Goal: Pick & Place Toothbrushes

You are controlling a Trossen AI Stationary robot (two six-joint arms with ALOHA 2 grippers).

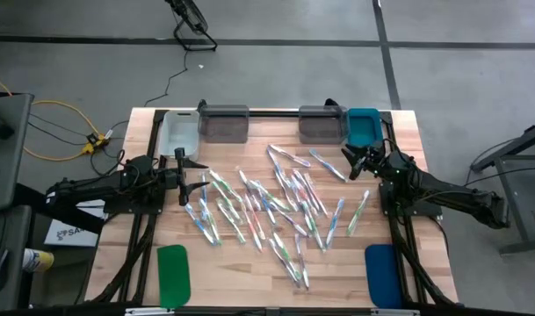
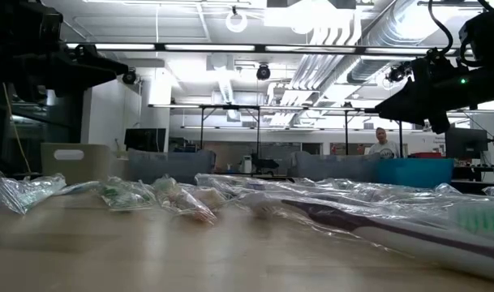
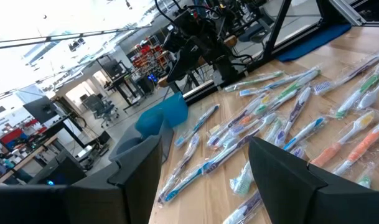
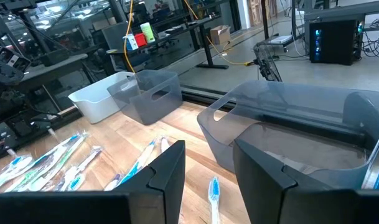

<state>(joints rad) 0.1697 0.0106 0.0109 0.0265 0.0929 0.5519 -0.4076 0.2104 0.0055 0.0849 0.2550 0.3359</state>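
- We had pretty much everything left: the toothbrushes [image 1: 276, 206] lay scattered across the middle of the table [image 1: 249, 281], none visibly in the bins [image 1: 225, 124] along the far edge.
- Our left gripper [image 1: 181, 175] hung released, empty, near the pile's left side.
- Our right gripper [image 1: 355, 161] hovered by the teal bin [image 1: 364, 125], fingers parted, holding nothing.

no readable text, labels or numbers anywhere
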